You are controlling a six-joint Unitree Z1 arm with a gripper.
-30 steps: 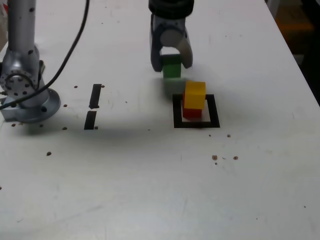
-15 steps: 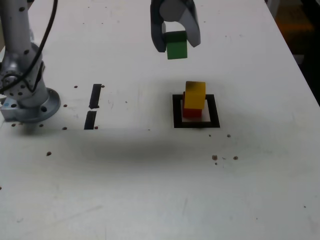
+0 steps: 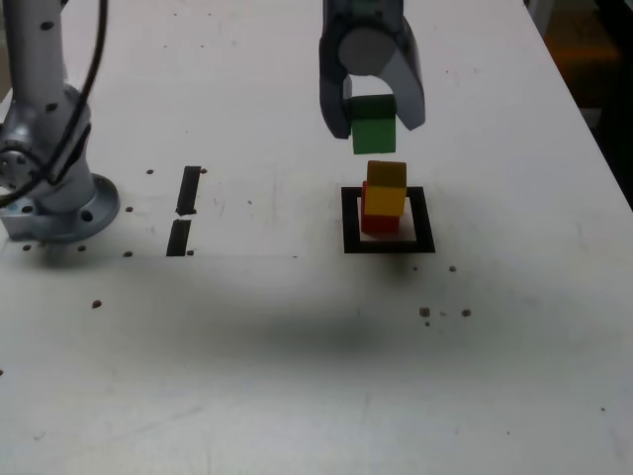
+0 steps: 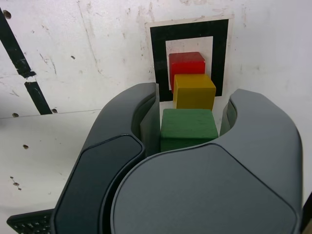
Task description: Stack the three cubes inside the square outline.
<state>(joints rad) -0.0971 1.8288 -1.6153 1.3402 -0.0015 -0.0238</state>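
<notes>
With the green cube (image 3: pixel 373 131) pinched in the gripper (image 3: pixel 373 117) just above the yellow cube (image 3: pixel 386 192) on the red cube (image 3: pixel 379 224) inside the square outline (image 3: pixel 388 245), centre it; square the faces; lower gently; release only once seated.

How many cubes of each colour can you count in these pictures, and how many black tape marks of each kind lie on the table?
Red cube: 1
Yellow cube: 1
Green cube: 1
Square outline: 1
Short black tape strips: 2
Total: 6 (3 cubes, 3 tape marks)
</notes>
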